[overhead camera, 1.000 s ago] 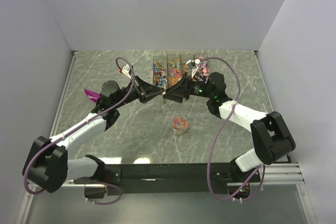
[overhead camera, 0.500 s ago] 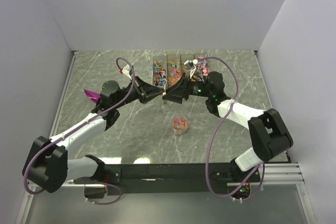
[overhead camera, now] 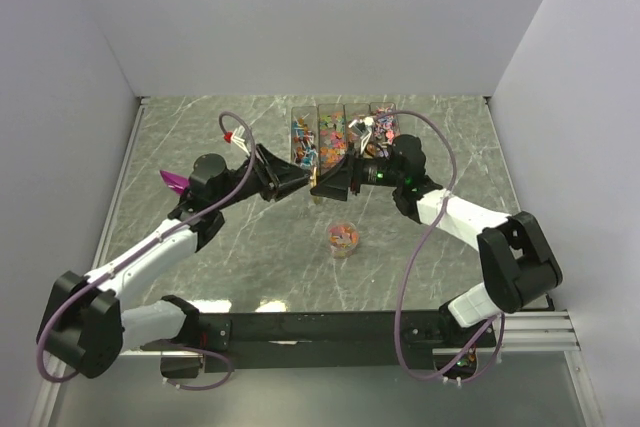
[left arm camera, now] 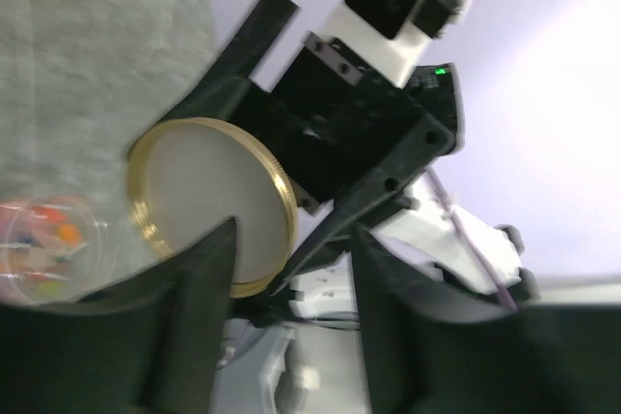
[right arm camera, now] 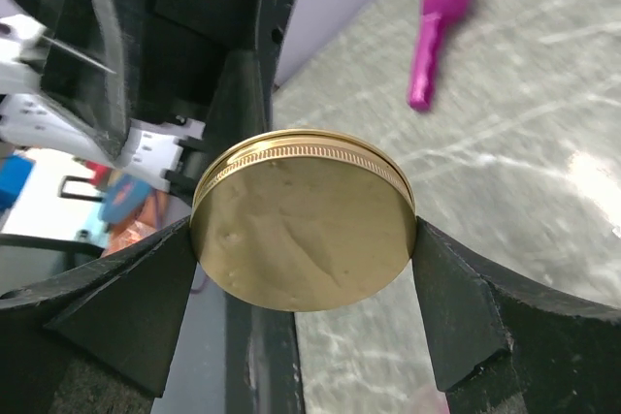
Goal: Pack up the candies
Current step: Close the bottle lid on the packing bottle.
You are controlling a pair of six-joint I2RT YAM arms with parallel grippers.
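Above a marble table [overhead camera: 200, 127], the right claw [right arm camera: 304, 238] clamps a gold lid [left arm camera: 199, 203] by its rim; the left claw [left arm camera: 291, 269] is spread open near it. Candies [overhead camera: 343, 235] sit in a small jar [overhead camera: 343, 248] just below the overhead frame's centre (more fill trays [overhead camera: 340, 129] at upper centre). A thin edge grip could let the lid slip. Both wrist views show both contacts.

Left gripper [left arm camera: 294, 230] stands parted, right gripper [right arm camera: 303, 225] clamps the lid [right arm camera: 310, 254] (tips facing, close together).
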